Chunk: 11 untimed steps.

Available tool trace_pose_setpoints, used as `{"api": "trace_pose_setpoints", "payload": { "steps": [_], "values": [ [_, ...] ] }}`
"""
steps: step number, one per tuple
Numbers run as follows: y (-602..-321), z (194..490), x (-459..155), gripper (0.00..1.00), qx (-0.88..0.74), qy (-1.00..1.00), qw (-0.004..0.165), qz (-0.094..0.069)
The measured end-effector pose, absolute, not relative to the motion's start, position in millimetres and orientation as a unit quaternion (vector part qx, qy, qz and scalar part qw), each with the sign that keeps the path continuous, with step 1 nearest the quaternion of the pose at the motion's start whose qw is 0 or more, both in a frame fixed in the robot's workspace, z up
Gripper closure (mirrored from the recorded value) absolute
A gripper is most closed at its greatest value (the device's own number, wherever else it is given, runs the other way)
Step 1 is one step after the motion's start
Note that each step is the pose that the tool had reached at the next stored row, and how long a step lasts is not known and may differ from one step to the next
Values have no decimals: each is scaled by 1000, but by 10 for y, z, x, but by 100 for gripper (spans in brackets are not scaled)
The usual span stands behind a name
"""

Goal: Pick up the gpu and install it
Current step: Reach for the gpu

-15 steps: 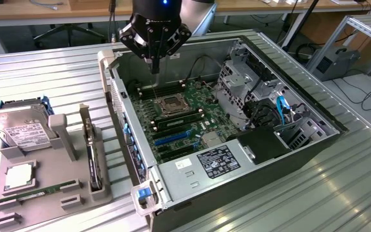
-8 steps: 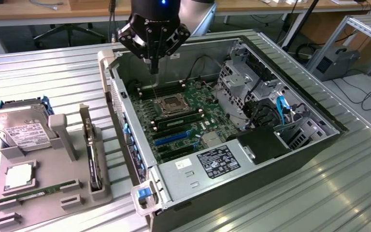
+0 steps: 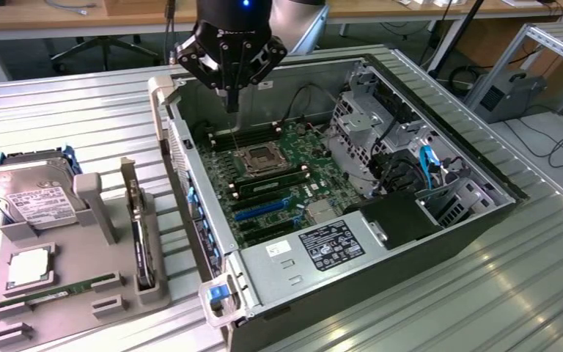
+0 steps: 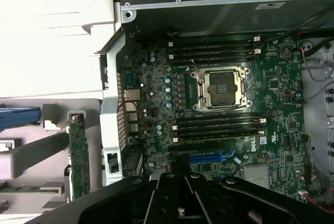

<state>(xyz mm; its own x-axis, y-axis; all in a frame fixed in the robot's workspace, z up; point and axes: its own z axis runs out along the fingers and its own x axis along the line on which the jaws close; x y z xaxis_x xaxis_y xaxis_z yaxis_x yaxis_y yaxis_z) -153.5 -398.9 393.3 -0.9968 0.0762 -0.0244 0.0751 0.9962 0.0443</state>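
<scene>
- My fingers (image 3: 231, 101) are pressed together to a narrow tip and hold nothing. They hang above the open computer case (image 3: 185, 158), over the socket end of the motherboard (image 3: 296, 180).
- The case lies on its side on the bench (image 3: 67, 110) with the open face up, I think so that the slots can be reached straight from above.
- On the motherboard the blue slot (image 3: 262, 211) is free. I judge it is the seat for the card.
- Past the case wall, to the exterior view's left, a grey holder (image 3: 71, 268) carries the loose parts.
- The gpu (image 3: 141, 238) stands there on its long edge in a narrow slot, well apart from my fingers and not yet taken. It seems to be kept upright so that its upper edge is offered for a grip.
- It looks like a slim dark strip seen edge-on, long and thin. In the wrist view its board face appears greenish.
- Farther along the same holder lie the hard drive (image 3: 32, 196) and a RAM stick (image 3: 32, 297).
</scene>
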Motion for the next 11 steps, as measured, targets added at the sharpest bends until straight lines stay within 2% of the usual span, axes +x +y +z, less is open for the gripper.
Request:
{"api": "trace_pose_setpoints", "payload": {
  "steps": [11],
  "values": [
    [-3989,3933,-1556,89,38,999,13,22]
  ]
}}
